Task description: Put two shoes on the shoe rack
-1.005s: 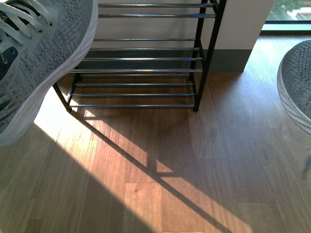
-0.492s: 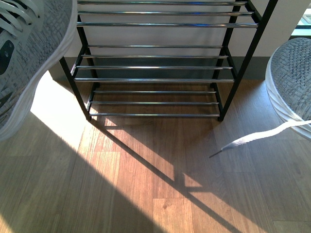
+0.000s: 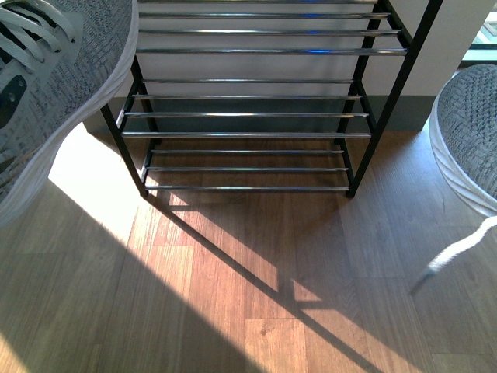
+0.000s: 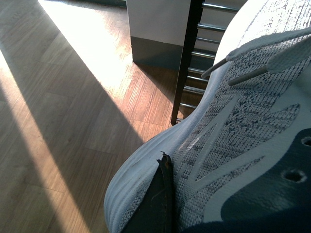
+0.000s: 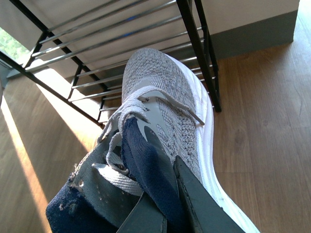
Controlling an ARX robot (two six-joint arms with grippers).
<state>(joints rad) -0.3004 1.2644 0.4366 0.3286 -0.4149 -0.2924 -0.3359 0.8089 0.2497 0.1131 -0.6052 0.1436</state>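
Note:
The shoe rack [image 3: 248,134], black side frames with chrome rods, stands straight ahead against the wall. One grey sneaker [image 3: 54,85] hangs at the upper left of the front view, left of the rack. In the left wrist view my left gripper [image 4: 167,167] is shut on this sneaker [image 4: 233,131], one dark finger [image 4: 158,204] pressed against its side near the white sole. A second grey sneaker [image 3: 470,148] hangs at the right edge, its lace [image 3: 458,252] dangling. My right gripper [image 5: 160,191] is shut on that sneaker's [image 5: 160,92] navy collar, toe pointing at the rack [image 5: 116,29].
The wooden floor [image 3: 233,295] carries bright sun stripes and the rack's shadow. A white wall with a grey skirting board [image 3: 408,116] runs behind the rack. A window [image 3: 485,35] shows at the top right.
The rack now sits more centred and nearer in the front view than a second ago. The right sneaker's loose lace has swung down and to the right.

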